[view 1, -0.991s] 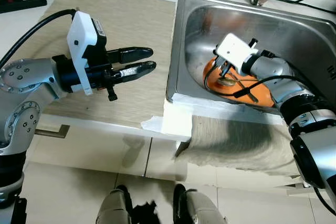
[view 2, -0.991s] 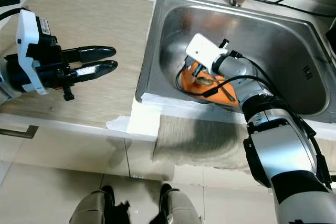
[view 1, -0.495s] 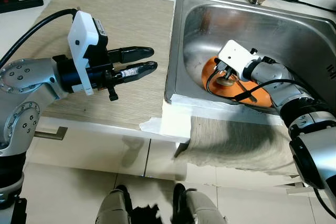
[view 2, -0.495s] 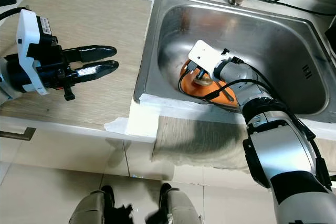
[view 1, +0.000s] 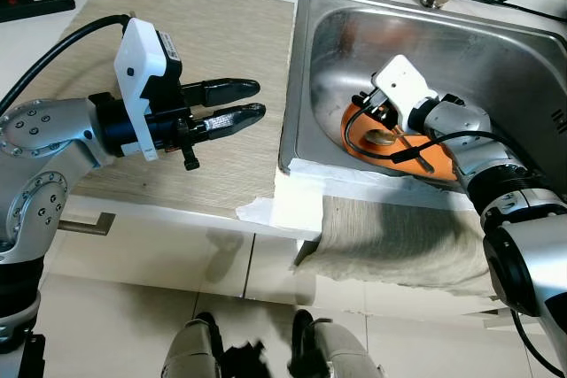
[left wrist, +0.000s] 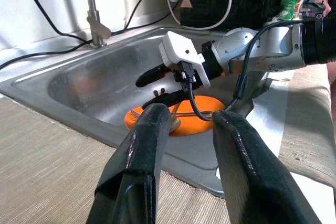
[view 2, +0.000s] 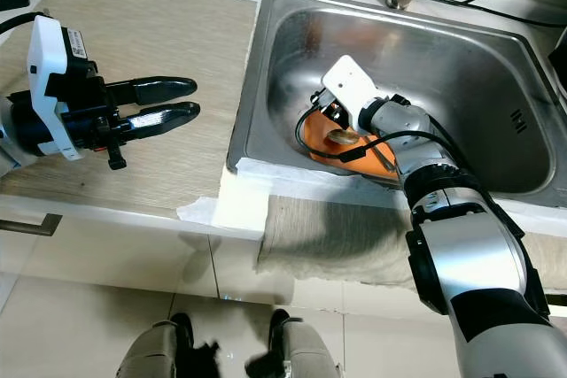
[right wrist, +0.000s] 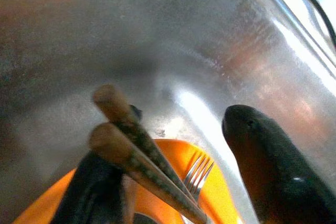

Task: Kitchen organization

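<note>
Right jaws [left wrist: 160, 85]: parted, holding nothing, reaching down inside the sink [view 1: 496, 37] to gather cutlery.
Chopsticks [right wrist: 139, 153]: between the right jaws, leaning on the orange plate [view 1: 359, 130].
Fork [right wrist: 198, 172]: on the plate, just beyond the chopsticks.
Left jaws [view 1: 237, 102]: slightly parted, empty, hovering over the worktop [view 1: 221, 33], seemingly waiting.

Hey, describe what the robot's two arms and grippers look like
Both arms are silver metal with rounded, bolted joints and black cables looping alongside. Each wrist carries a white, boxy camera housing on a black mount. The left gripper and right gripper each have two long, glossy black fingers tapering to rounded tips.
</note>
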Motion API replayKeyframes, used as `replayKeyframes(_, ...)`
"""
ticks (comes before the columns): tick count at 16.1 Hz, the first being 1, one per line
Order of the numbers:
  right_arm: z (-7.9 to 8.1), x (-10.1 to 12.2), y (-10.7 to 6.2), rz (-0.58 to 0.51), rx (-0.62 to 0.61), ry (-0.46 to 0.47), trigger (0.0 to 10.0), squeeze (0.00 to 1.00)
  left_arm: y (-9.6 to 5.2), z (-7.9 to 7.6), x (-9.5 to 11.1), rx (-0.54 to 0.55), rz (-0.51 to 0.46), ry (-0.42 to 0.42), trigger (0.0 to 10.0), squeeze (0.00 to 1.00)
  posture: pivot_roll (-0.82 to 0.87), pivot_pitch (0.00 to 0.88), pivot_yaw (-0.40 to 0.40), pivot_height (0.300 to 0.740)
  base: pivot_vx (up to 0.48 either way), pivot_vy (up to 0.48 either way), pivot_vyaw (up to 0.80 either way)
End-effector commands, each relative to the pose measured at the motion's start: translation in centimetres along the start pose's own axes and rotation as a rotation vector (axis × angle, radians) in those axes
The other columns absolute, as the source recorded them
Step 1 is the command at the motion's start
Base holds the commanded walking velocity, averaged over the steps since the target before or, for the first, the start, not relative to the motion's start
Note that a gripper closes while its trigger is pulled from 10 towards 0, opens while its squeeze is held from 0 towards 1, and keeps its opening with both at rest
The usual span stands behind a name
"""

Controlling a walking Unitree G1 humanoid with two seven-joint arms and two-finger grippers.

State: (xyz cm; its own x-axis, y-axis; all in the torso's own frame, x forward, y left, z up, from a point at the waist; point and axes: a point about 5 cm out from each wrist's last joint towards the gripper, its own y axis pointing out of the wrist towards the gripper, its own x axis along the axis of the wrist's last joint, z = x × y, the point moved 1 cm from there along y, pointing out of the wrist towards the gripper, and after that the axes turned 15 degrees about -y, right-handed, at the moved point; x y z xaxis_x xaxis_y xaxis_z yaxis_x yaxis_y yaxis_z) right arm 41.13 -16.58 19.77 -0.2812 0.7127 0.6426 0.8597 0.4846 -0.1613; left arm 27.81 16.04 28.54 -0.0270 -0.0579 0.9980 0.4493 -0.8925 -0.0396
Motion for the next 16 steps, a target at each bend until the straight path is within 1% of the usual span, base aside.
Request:
replayKeyframes(1,-0.2,-0.6,-0.3,0.018,-0.001,0.052,10.0,1.0,0.2,-0.6,0.0,-0.024,0.008,0.022,10.0,0.0,-0.1,0.206,-0.128,0.74,0.0,0.0,0.0)
replayKeyframes(2,-0.1,-0.7,-0.3,0.017,0.007,0.083,10.0,1.0,0.3,-0.6,0.1,-0.025,0.007,0.023,10.0,0.0,-0.1,0.207,-0.126,0.74,0.0,0.0,0.0)
replayKeyframes(4,0.1,-0.8,-0.4,0.019,0.02,0.098,10.0,1.0,0.3,-0.6,0.1,-0.026,0.006,0.023,10.0,0.0,-0.1,0.209,-0.126,0.74,0.0,0.0,0.0)
replayKeyframes(6,-0.5,-0.7,-0.4,0.002,-0.013,0.161,10.0,1.0,0.3,-0.6,0.1,-0.026,0.006,0.022,10.0,0.0,-0.1,0.213,-0.128,0.74,0.0,0.0,0.0)
replayKeyframes(8,-1.2,-0.6,-0.5,-0.023,-0.053,0.272,10.0,1.0,0.2,-0.6,0.1,-0.027,0.007,0.021,10.0,0.0,-0.1,0.213,-0.131,0.74,0.0,0.0,0.0)
replayKeyframes(9,-1.2,-0.6,-0.5,-0.024,-0.059,0.291,10.0,1.0,0.2,-0.6,0.1,-0.026,0.007,0.021,10.0,0.0,-0.1,0.213,-0.131,0.74,0.0,0.0,0.0)
replayKeyframes(10,-1.1,-0.9,-0.5,-0.02,-0.059,0.351,10.0,1.0,0.2,-0.6,-0.1,-0.024,0.01,0.021,10.0,0.0,-0.1,0.212,-0.13,0.74,0.0,0.0,0.0)
replayKeyframes(12,-1.0,-0.7,-0.5,-0.038,-0.044,0.361,10.0,1.0,0.1,-0.6,-0.1,-0.024,0.01,0.022,10.0,0.0,-0.1,0.211,-0.128,0.74,0.0,0.0,0.0)
replayKeyframes(14,-1.4,-0.4,-0.6,-0.063,-0.05,0.372,10.0,1.0,0.2,-0.5,0.0,-0.024,0.01,0.026,10.0,0.0,-0.1,0.212,-0.128,0.74,0.0,0.0,0.0)
replayKeyframes(16,-1.8,-0.3,-0.6,-0.083,-0.073,0.433,10.0,1.0,0.2,-0.5,0.0,-0.024,0.011,0.028,10.0,0.0,-0.1,0.212,-0.129,0.74,0.0,0.0,0.0)
